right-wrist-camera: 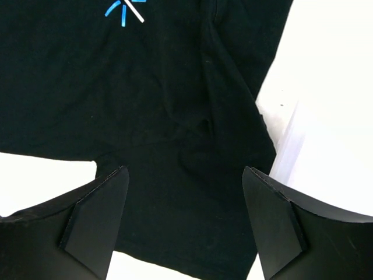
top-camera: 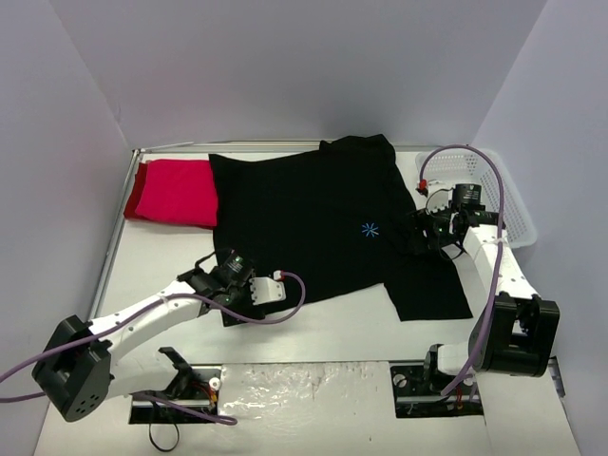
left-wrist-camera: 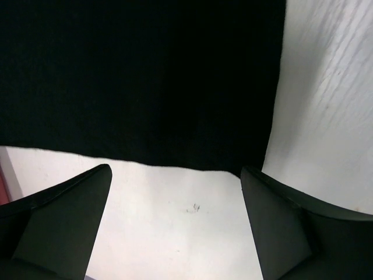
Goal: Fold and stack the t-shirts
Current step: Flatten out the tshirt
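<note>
A large black t-shirt (top-camera: 313,223) with a blue starburst mark (top-camera: 370,230) lies spread flat on the white table. A folded red t-shirt (top-camera: 174,193) lies at the far left, beside the black one. My left gripper (top-camera: 231,277) is open over the black shirt's near left hem; its wrist view shows the hem edge (left-wrist-camera: 145,87) just beyond the open fingers (left-wrist-camera: 64,221) and bare table between them. My right gripper (top-camera: 425,236) is open over the black shirt's right sleeve (right-wrist-camera: 186,198), holding nothing.
A white mesh basket (top-camera: 499,190) stands at the far right, close behind the right arm. White walls close in the table on three sides. The arm bases and cables sit at the near edge.
</note>
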`<state>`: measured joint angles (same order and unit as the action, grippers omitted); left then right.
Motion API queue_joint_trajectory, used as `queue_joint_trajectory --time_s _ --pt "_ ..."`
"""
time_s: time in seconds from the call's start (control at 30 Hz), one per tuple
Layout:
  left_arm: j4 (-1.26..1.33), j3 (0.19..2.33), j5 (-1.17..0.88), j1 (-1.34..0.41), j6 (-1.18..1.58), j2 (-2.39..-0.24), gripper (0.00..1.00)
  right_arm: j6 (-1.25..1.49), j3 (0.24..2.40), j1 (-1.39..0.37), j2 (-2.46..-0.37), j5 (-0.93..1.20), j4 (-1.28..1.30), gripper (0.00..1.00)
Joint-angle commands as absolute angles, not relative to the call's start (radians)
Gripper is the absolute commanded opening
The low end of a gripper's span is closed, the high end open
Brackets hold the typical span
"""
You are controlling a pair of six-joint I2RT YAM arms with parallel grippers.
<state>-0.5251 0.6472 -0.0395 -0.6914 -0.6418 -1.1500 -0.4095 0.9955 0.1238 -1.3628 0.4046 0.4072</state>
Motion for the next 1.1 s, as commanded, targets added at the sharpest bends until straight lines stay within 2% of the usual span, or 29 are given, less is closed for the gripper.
queue_joint_trajectory --time_s 0.0,0.13,0.6,1.07 --pt "-0.531 0.700 -0.099 -0.704 -0.664 -1.178 0.92 -0.403 0.996 0.127 -1.367 0.393 0.405 0.75" --pt "-0.537 0.699 -0.138 -0.716 -0.664 -1.195 0.91 -0.403 0.989 0.127 -1.368 0.388 0.403 0.76" --pt "-0.509 0.675 -0.064 -0.716 -0.709 -1.315 0.88 -0.405 0.982 0.127 -1.359 0.380 0.405 0.77" --pt "-0.684 0.808 -0.153 -0.716 -0.683 -1.298 0.79 -0.402 0.986 0.127 -1.391 0.351 0.405 0.77"
